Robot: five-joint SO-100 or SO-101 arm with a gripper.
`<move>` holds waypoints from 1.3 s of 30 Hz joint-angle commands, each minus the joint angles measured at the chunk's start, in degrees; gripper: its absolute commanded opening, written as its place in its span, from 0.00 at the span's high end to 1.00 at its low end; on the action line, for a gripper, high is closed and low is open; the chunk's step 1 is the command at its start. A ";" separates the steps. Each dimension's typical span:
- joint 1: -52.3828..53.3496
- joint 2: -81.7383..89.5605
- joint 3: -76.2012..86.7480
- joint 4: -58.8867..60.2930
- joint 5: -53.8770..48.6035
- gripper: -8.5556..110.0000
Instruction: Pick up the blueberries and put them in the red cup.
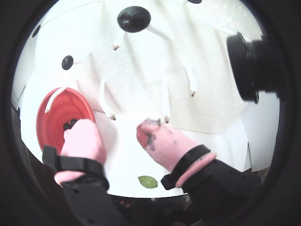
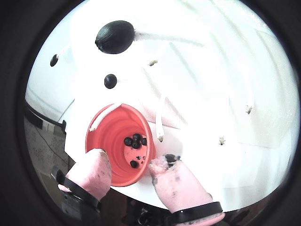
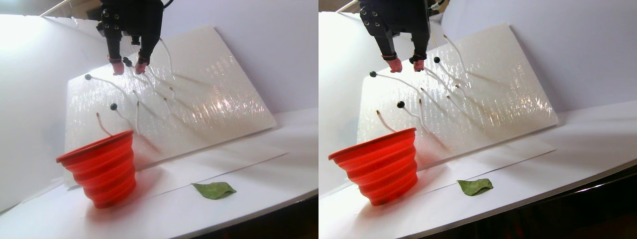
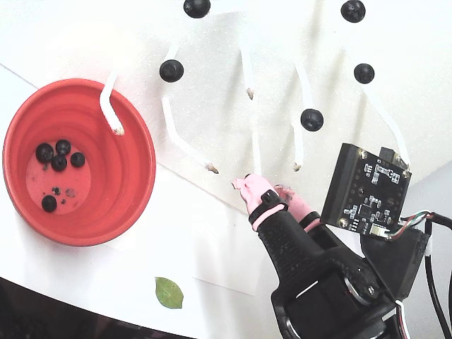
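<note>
Big ribbed coral-red cup [image 4: 120,205] on the white table [image 4: 205,247], five matte round blueberries [image 4: 59,161] on its flat speckled bottom. Gripper [image 2: 129,165] with pink fingertips [image 2: 96,169] spread apart, empty, beside the rim. More berries [image 4: 311,119] on white stems.

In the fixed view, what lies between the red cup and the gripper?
In the fixed view, between the red cup and the gripper lies only bare white surface, and one empty white stem tip just above.
</note>
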 commanded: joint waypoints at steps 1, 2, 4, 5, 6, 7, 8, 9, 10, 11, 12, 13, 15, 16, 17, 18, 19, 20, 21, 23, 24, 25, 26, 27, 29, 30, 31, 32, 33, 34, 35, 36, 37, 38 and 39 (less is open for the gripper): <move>0.18 6.86 -0.62 0.53 -1.41 0.79; 0.44 7.56 -0.35 0.53 -1.58 0.79; 0.88 8.44 -0.09 0.62 -2.20 0.79; 1.14 8.79 0.00 0.62 -2.29 0.79; 1.32 9.32 0.09 0.62 -2.46 0.79; 1.49 9.76 0.09 0.62 -2.46 0.79; 1.58 10.20 0.09 0.62 -2.46 0.79; 1.67 10.63 0.00 0.62 -2.55 0.79; 1.76 11.07 -0.09 0.62 -2.55 0.79; 1.85 11.34 -0.26 0.62 -2.55 0.79; 1.93 11.69 -0.44 0.44 -2.55 0.79; 1.93 11.87 -0.53 -0.09 -2.55 0.79; 2.02 12.22 -0.70 -0.26 -2.55 0.79; 1.85 12.22 -0.88 -0.26 -2.55 0.79; 1.67 12.22 -0.97 -0.26 -2.64 0.79; 1.49 12.13 -1.14 -0.35 -2.64 0.79; 1.32 11.87 -1.32 -0.53 -2.55 0.79; 1.14 11.25 -1.58 -0.97 -2.55 0.79; 0.97 10.63 -2.02 -1.14 -2.55 0.79; 0.88 9.40 -2.90 -1.76 -2.55 0.79; 0.88 8.88 -3.16 -2.20 -2.64 0.79; 0.79 8.09 -3.60 -2.72 -2.72 0.78; 0.62 7.38 -4.22 -2.99 -2.72 0.78; 0.53 6.68 -4.83 -3.16 -2.81 0.78; 0.35 5.98 -5.63 -3.25 -2.72 0.78; 0.26 5.80 -5.71 -3.25 -2.72 0.78; 0.00 5.27 -5.98 -3.52 -2.72 0.78; -0.26 4.39 -6.15 -4.31 -2.90 0.78; -0.35 3.43 -6.33 -5.10 -3.08 0.78; -0.44 2.72 -6.59 -5.62 -3.25 0.78; -0.53 2.29 -6.86 -5.89 -3.43 0.78; -0.53 2.11 -7.12 -6.06 -3.52 0.78; -0.53 1.93 -7.47 -6.15 -3.69 0.78; -0.53 1.76 -7.82 -6.15 -3.78 0.78; -0.62 1.41 -8.26 -6.24 -3.96 0.78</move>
